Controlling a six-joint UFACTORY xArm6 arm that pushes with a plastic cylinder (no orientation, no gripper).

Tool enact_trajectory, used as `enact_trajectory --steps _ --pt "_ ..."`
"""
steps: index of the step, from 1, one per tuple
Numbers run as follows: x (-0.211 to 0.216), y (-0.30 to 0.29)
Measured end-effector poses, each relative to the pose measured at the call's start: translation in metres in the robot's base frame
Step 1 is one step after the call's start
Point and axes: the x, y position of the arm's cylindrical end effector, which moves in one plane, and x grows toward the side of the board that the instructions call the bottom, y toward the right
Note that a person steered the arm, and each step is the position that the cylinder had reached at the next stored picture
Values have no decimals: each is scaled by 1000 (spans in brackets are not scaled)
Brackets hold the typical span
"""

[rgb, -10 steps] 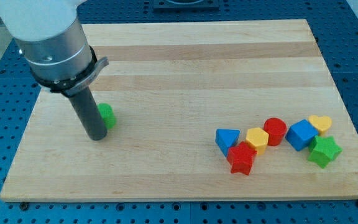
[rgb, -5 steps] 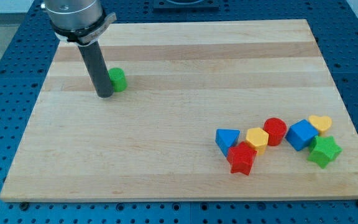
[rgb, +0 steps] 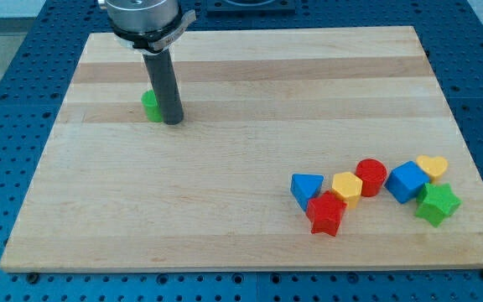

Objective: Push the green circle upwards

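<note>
Where the rod meets the board, my tip (rgb: 173,122) stands just right of the green circle (rgb: 150,106), apparently touching it, though the rod hides the block's right edge. Having no jaws, the rod holds nothing; it can only shove. The block looks light, rigid, smooth plastic, likely to slide readily on the wooden board (rgb: 250,75); contact belongs on its lower side. Well off to the tip's lower right lie a blue triangle (rgb: 306,187), red star (rgb: 326,213), yellow hexagon (rgb: 347,188), red cylinder (rgb: 371,177), blue cube (rgb: 406,181), green star (rgb: 437,204) and yellow heart (rgb: 432,167).
</note>
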Motion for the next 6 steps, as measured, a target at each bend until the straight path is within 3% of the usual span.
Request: enact_trajectory --steps 2,5,6 --pt "25 34" --pt "-48 5" --pt "-48 3"
